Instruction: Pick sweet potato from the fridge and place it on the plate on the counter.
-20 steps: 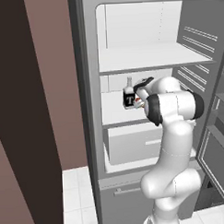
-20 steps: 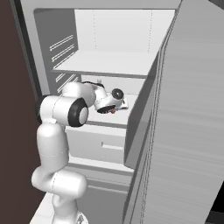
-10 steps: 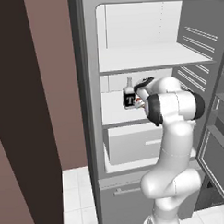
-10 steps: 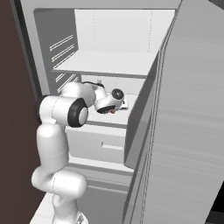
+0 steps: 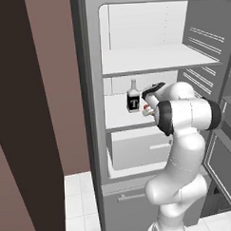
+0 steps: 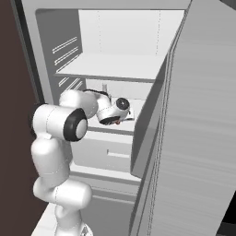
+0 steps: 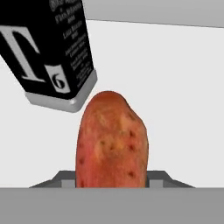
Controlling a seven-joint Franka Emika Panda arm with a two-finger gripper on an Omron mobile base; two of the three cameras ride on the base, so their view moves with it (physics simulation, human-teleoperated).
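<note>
The arm rises from the base, bends at the elbow and reaches into the open fridge (image 5: 95, 89), hand tilted downward over the middle shelf (image 5: 118, 118). The gripper (image 7: 112, 181) is clenched on the sweet potato (image 7: 112, 140), a fingertip pressed to each side. The potato lies on the shelf; a dark bottle (image 7: 48, 48) stands just beside it, at 11 o'clock in the hand view.

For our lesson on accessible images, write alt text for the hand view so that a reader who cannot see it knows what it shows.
A reddish-orange sweet potato stands between the gripper fingertips, low in the middle of the picture. Close behind it, at the upper left, is a dark bottle with a white T on its label, tilted in this view. Both sit on a white fridge shelf.
</note>
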